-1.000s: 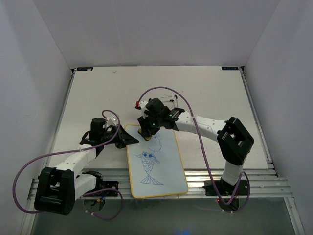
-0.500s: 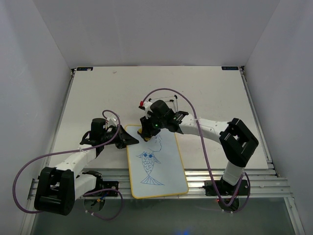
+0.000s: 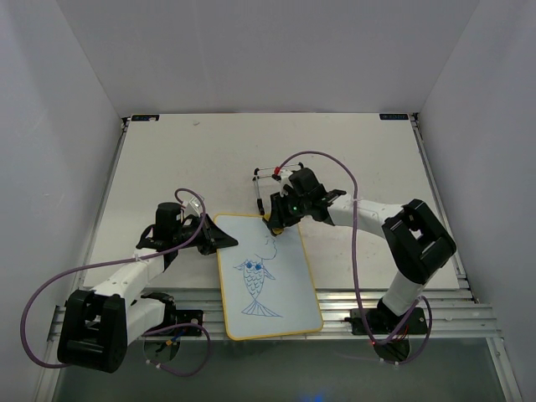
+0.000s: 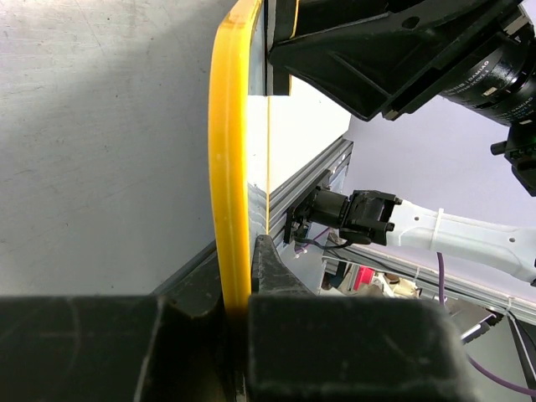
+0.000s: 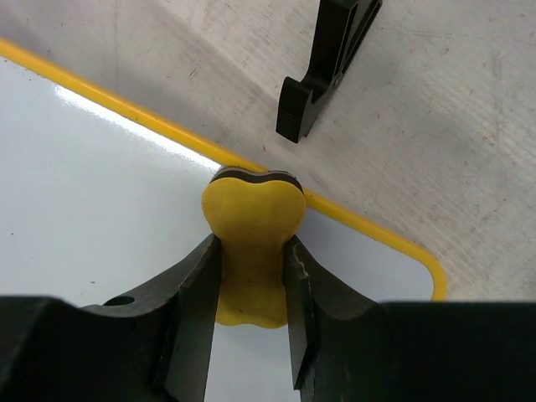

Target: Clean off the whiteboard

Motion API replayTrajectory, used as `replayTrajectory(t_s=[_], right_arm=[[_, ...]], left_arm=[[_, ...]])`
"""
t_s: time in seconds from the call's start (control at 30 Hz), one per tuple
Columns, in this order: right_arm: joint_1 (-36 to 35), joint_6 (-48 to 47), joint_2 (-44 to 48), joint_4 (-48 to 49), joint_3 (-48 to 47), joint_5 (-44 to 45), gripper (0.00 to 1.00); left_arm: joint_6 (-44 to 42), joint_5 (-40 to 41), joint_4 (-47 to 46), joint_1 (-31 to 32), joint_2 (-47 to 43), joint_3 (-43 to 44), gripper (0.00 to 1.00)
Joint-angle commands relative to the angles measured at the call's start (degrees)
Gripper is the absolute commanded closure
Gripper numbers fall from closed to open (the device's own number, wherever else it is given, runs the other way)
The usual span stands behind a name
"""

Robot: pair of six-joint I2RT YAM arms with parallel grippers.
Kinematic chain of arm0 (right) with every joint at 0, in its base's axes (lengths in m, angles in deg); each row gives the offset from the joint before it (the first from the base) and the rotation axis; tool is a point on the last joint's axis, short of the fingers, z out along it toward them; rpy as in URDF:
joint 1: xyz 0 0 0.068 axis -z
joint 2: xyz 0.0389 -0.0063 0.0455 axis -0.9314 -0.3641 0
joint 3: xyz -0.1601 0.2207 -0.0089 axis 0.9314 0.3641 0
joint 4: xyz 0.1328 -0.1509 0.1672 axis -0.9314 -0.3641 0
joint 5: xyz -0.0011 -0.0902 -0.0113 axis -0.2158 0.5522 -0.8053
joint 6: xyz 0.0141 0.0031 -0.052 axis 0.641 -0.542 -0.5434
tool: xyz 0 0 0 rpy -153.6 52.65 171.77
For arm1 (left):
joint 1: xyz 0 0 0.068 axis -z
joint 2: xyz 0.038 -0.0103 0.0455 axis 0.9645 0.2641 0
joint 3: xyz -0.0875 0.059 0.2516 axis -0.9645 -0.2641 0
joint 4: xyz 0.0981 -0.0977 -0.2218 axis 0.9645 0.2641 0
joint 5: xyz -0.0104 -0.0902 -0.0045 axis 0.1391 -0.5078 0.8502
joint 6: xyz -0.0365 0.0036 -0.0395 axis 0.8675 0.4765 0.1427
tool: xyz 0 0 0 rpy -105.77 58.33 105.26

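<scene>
Table (image 3: 360, 159), far-corner labels (image 3: 144, 118) too small to read. Whiteboard (image 3: 291, 272) flat near front edge btwn arms, blue fish sketch (image 3: 254, 285) on it. L gripper (image 3: 219, 240) clamped on its left frame edge. R gripper (image 3: 276, 219) pinching yellow eraser (image 5: 251, 219) at board's far-right corner.

Left claw (image 3: 221, 241) and right claw (image 3: 275, 223) both clenched.
</scene>
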Motion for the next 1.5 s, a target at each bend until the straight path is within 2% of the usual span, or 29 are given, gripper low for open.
replayTrajectory(t_s=[0.0,0.17,0.4,0.5,0.67,0.97,1.07,1.27,1.47], right_arm=[[-0.78,-2.3,-3.41,-10.29,4.98,1.12,0.92],[-5.08,-0.55,-0.07,-9.15,4.54,-0.55,0.92],[-17.98,4.02,2.22,-5.73,1.91,0.5,0.92],[-19.32,5.08,1.52,-4.05,1.9,-0.38,0.92],[-15.47,5.26,2.39,-3.0,7.77,0.76,0.92],[0.87,2.89,8.81,-2.55,20.27,-1.17,0.92],[3.17,1.83,8.99,-2.12,22.82,-3.19,0.92],[0.9,2.27,9.77,-2.46,19.67,-5.13,0.92],[-7.1,5.25,12.23,-4.13,14.13,-1.71,0.92]], left_arm=[[-6.61,4.51,-0.21,1.34,-1.43,1.44,1.0],[-6.08,6.09,-0.21,1.26,-1.51,1.09,1.0],[-5.55,7.67,-0.04,1.26,-1.69,0.65,1.0],[-5.46,8.64,0.31,1.26,-1.78,0.47,1.0],[-5.81,9.96,1.37,1.26,-1.95,0.74,1.0],[-5.55,10.49,1.28,1.26,-2.13,0.65,1.0],[-5.73,10.22,1.19,1.34,-2.21,0.47,1.0],[-5.46,9.79,0.23,1.26,-1.6,0.04,1.0],[-5.2,9.78,-0.3,1.34,-1.51,-0.49,1.0]])
